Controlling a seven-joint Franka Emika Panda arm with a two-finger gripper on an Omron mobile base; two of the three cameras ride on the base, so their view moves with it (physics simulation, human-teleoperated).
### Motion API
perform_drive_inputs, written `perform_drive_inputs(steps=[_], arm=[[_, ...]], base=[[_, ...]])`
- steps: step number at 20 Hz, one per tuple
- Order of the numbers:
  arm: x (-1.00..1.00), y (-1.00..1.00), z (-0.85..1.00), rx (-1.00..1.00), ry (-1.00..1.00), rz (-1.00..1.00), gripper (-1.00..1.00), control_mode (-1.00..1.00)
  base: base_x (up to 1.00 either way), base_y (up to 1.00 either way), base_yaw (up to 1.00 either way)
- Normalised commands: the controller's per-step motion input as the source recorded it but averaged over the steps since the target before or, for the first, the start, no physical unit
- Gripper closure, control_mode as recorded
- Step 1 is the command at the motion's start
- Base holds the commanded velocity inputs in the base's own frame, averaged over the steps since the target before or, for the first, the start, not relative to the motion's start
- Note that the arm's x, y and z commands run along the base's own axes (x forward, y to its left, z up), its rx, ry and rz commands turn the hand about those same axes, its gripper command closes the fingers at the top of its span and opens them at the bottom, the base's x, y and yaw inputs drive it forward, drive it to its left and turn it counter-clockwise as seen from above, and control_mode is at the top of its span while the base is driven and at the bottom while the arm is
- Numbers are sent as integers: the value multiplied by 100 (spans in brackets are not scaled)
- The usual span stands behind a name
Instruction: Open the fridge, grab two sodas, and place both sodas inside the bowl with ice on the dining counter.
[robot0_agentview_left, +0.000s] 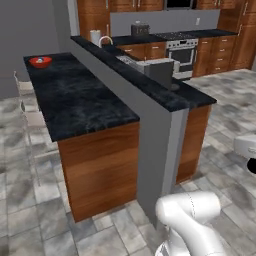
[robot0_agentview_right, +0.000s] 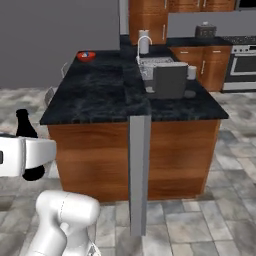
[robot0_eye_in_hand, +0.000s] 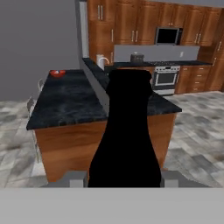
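My gripper (robot0_eye_in_hand: 124, 179) is shut on the black cola bottle (robot0_eye_in_hand: 127, 131), which stands upright between the fingertips (robot0_eye_in_hand: 72, 178) and blocks the middle of the hand view. From the right base view the bottle (robot0_agentview_right: 23, 125) is held in the white hand (robot0_agentview_right: 22, 155), left of and below the dining counter's (robot0_agentview_right: 100, 95) near end. The red-orange bowl (robot0_agentview_right: 86, 56) sits at the counter's far left corner, far from the bottle. A small blue shape lies in it, too small to make out. The bowl (robot0_agentview_left: 40, 61) and counter (robot0_agentview_left: 75, 100) also show from the left. The fridge is out of view.
A grey partition wall (robot0_agentview_right: 139, 175) splits the dining counter from another counter with a faucet (robot0_agentview_right: 144, 42) and a grey box (robot0_agentview_right: 170, 80). Stools (robot0_agentview_left: 27, 107) stand on the counter's left side. A stove (robot0_agentview_left: 181, 52) and wooden cabinets line the back.
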Motion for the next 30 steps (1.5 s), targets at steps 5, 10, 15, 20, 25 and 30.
perform_drive_inputs(steps=[5, 10, 15, 20, 25, 30], arm=[[0, 0, 0, 0, 0, 0, 100, 100], [0, 0, 0, 0, 0, 0, 100, 100], [0, 0, 0, 0, 0, 0, 100, 100], [0, 0, 0, 0, 0, 0, 100, 100], [0, 0, 0, 0, 0, 0, 100, 100], [0, 0, 0, 0, 0, 0, 100, 100]], base=[[48, 100, -15], [50, 100, -15], [51, 100, -15], [57, 100, -17], [62, 100, -19], [64, 100, -19]])
